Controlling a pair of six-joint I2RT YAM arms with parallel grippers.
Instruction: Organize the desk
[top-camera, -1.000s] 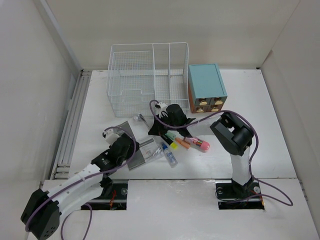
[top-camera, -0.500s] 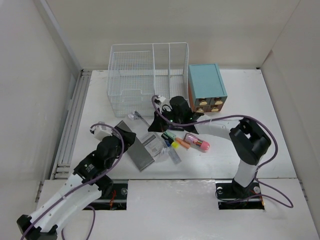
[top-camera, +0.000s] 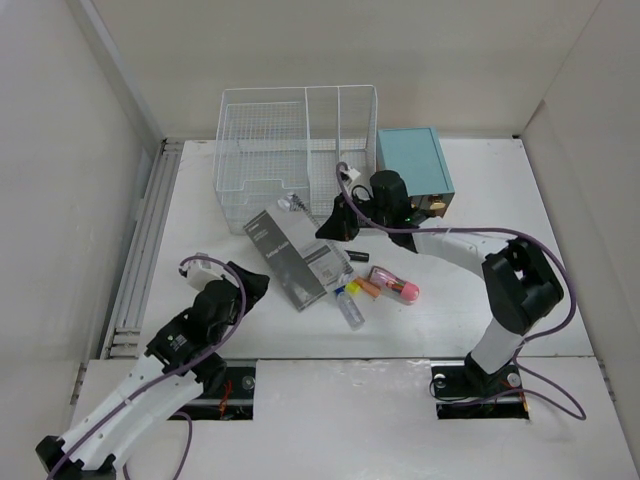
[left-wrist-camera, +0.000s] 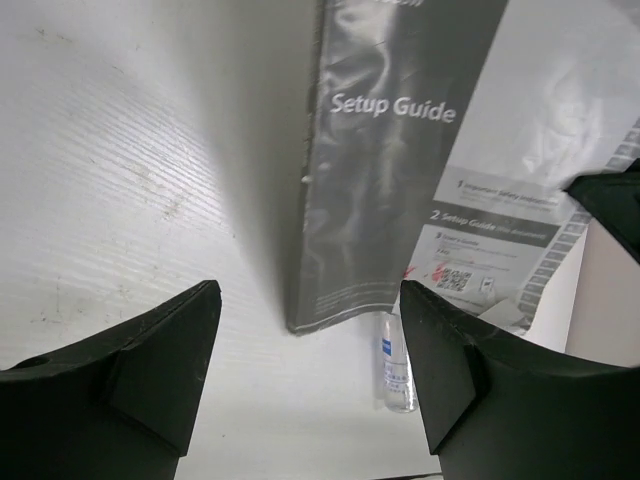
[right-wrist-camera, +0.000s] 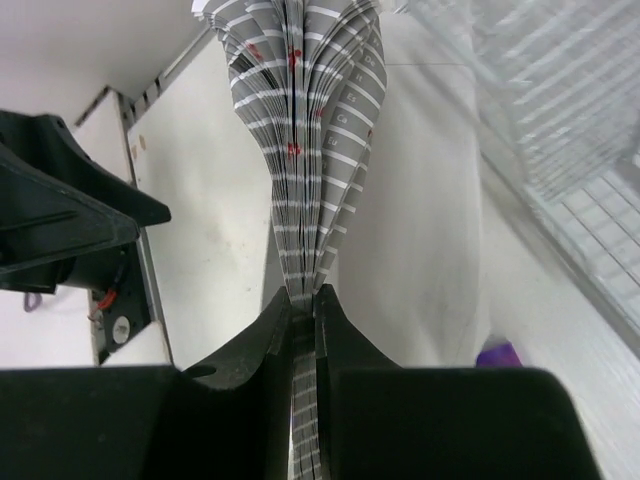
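Note:
A grey "Setup Guide" booklet (top-camera: 288, 256) hangs tilted over the white desk (top-camera: 500, 250), just in front of the white wire basket (top-camera: 295, 150). My right gripper (top-camera: 340, 222) is shut on the booklet's right edge, and the pages (right-wrist-camera: 300, 120) fan out beyond the jaws (right-wrist-camera: 305, 300). My left gripper (top-camera: 245, 285) is open and empty, just near-left of the booklet. In the left wrist view the booklet (left-wrist-camera: 400, 150) lies ahead of the spread fingers (left-wrist-camera: 150, 370), and a small clear bottle (left-wrist-camera: 397, 365) lies past its lower corner.
A teal drawer box (top-camera: 412, 170) stands right of the basket. Pink, orange and yellow markers (top-camera: 385, 287) and the small bottle (top-camera: 350, 310) lie mid-desk. A small black item (top-camera: 358, 256) lies near them. The booklet's shiny wrapped corner sits by the basket front. Pale walls surround the desk.
My right gripper has moved back and right toward the basket, carrying the booklet with it. My left gripper has risen and opened wider.

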